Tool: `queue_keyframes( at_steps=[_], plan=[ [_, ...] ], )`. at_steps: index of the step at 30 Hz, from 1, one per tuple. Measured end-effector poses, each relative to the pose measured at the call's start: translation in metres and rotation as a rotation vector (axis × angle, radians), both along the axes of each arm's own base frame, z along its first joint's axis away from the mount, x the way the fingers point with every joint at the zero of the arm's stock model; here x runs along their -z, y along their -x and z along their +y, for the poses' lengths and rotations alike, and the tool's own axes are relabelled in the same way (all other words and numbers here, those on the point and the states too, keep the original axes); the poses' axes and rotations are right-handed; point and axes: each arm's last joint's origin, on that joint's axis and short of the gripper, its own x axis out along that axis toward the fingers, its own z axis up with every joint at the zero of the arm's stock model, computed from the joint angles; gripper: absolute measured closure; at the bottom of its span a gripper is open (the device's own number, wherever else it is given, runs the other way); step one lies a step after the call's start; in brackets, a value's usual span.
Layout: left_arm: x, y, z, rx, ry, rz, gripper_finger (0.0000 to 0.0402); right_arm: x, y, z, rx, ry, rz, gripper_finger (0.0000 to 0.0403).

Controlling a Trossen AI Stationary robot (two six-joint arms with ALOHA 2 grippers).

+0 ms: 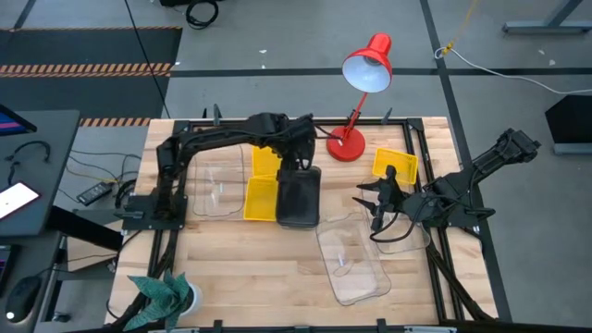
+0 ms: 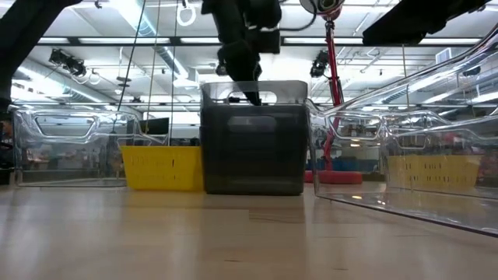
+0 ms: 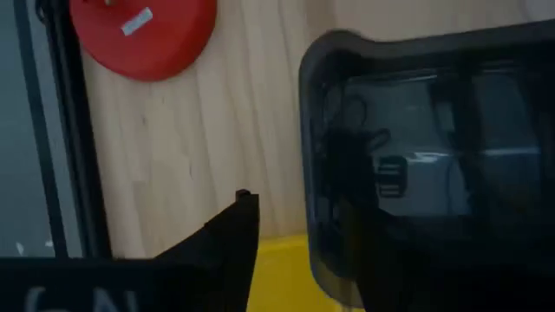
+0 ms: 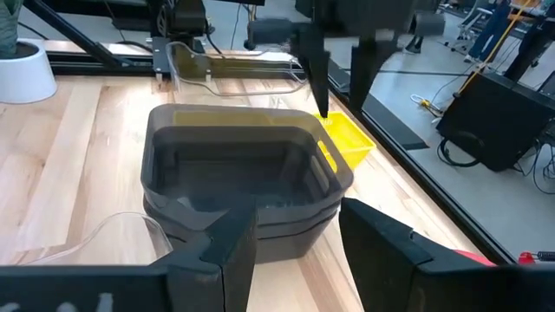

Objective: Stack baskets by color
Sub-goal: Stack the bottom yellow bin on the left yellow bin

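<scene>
Two smoky dark-grey baskets (image 4: 247, 186) are seen nested one inside the other near the middle of the wooden table (image 1: 259, 268), with yellow baskets (image 1: 262, 196) touching their left side. The left gripper (image 4: 340, 82) is held just above the far rim of the grey stack, its jaws parted a little and closed on nothing. A third yellow basket (image 1: 395, 164) is placed toward the right edge, beside the red desk lamp (image 1: 356, 102). One clear basket (image 1: 219, 180) is found on the left under the left arm; two more clear baskets (image 1: 353, 254) are set on the right, one lying slantwise toward the front edge and one under the right gripper (image 1: 377, 205). The right gripper is held low over the table, pointed at the grey stack, its jaws partly open and empty
</scene>
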Motion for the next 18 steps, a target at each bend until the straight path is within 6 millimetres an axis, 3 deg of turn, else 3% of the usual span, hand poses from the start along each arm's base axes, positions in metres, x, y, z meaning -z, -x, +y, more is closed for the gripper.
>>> queue_keyframes(
  at_steps=[9, 16, 18],
  plan=[
    [0.019, 0.013, -0.061, 0.153, 0.068, 0.150, 0.0247, 0.003, -0.002, 0.000, -0.003, 0.035, 0.029, 0.0234],
    [-0.004, 0.037, -0.086, 0.108, 0.037, 0.032, 0.0270, 0.001, -0.005, -0.006, 0.017, 0.064, 0.031, 0.0234],
    [-0.002, 0.048, -0.091, 0.092, 0.044, -0.007, 0.0275, 0.001, -0.006, -0.007, 0.023, 0.065, 0.026, 0.0234]
  ],
)
